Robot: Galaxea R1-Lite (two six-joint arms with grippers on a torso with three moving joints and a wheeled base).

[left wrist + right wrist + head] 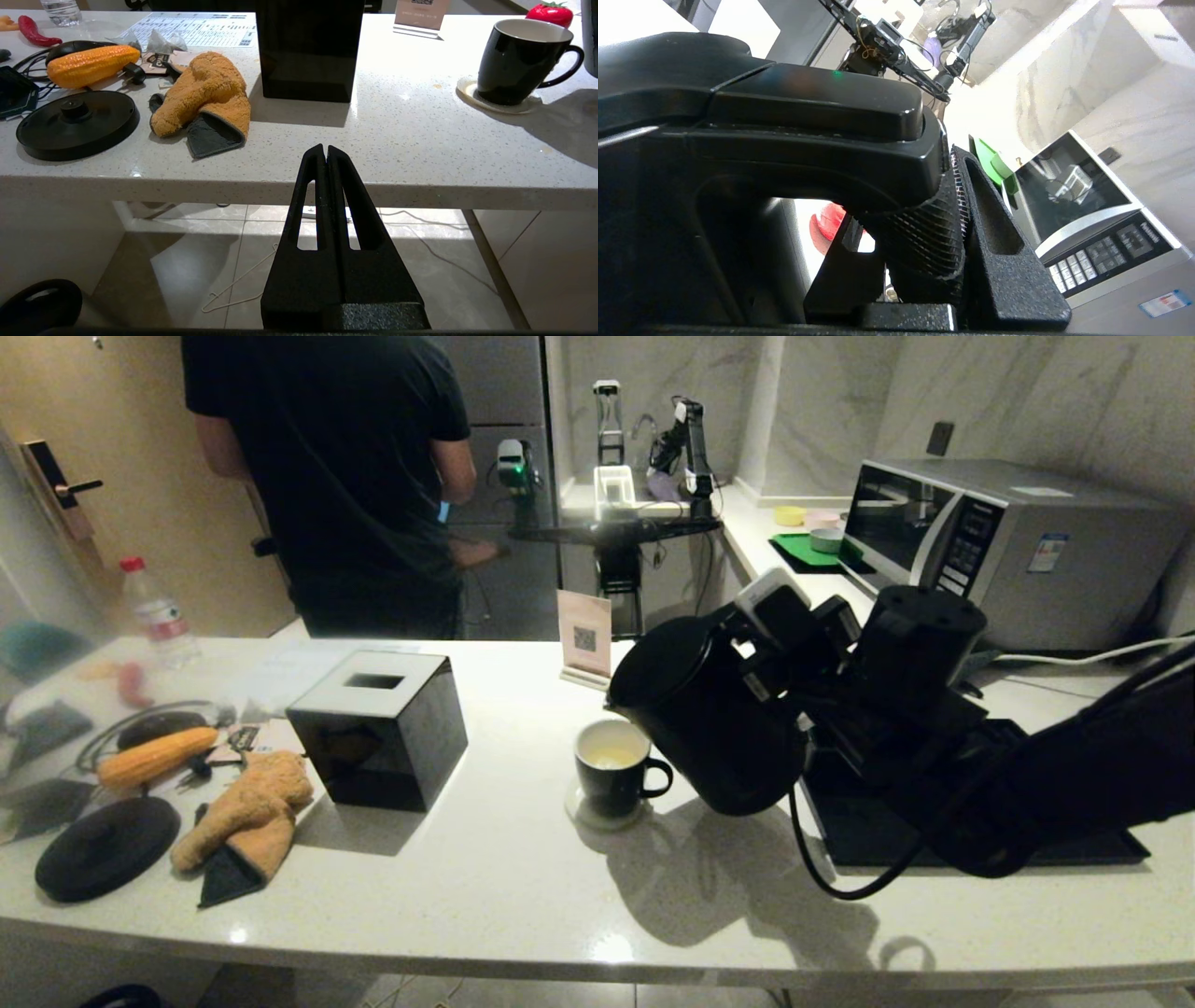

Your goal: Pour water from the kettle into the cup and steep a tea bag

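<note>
The matte black kettle [709, 709] hangs over the counter, tipped with its spout towards the cup [611, 770]. My right gripper [906, 196] is shut on the kettle's ribbed loop handle [924, 233]. The black cup stands on a pale coaster, with pale yellowish water [611, 758] in its white inside. My left gripper [325, 149] is shut and empty, low in front of the counter's front edge, well left of the cup [518, 65]. A small pale bag [161, 42], seemingly the tea bag, lies by the printed sheet at the far left.
A black tissue box [378, 728] stands left of the cup. Further left lie an orange mitten [247, 812], the kettle base [107, 847] and a corn cob [154, 756]. A black tray [934, 821] and a microwave [1008, 541] are on the right; a person [336, 476] stands behind.
</note>
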